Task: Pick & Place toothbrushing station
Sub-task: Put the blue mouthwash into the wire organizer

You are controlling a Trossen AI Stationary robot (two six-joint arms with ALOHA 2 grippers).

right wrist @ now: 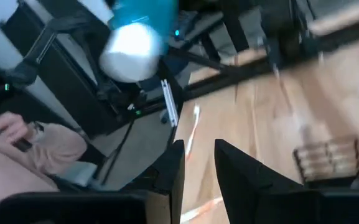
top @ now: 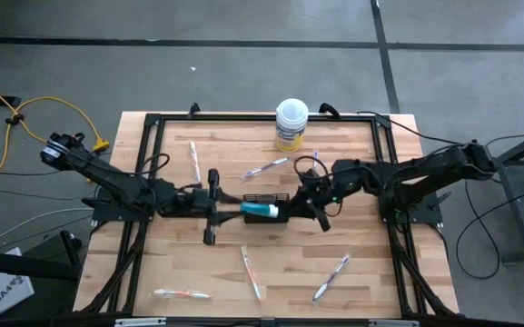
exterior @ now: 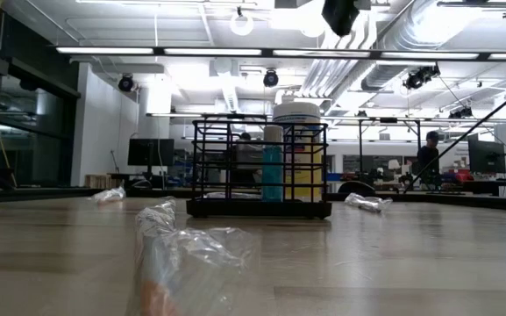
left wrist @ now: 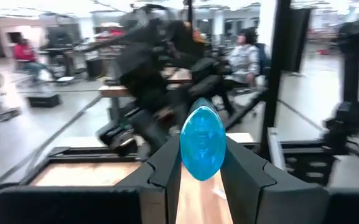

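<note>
Tabletop point(top: 361, 227) centre — the mesh holder point(top: 266, 206) stands here, one teal tube point(exterior: 272, 172) upright inside. Left end effector point(top: 234, 209) clamps a second tube point(top: 262, 210), held level at the holder's left end. Right end effector point(top: 309, 207) sits at the holder's right end — fingers narrowly apart, gripping nothing. Toothbrushes point(top: 251, 272) lie scattered; a yellow tub point(top: 291, 125) stands at the far edge.

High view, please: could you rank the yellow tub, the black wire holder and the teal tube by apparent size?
1. Yellow tub.
2. Black wire holder, partly hidden by the arms.
3. Teal tube, smallest.
</note>
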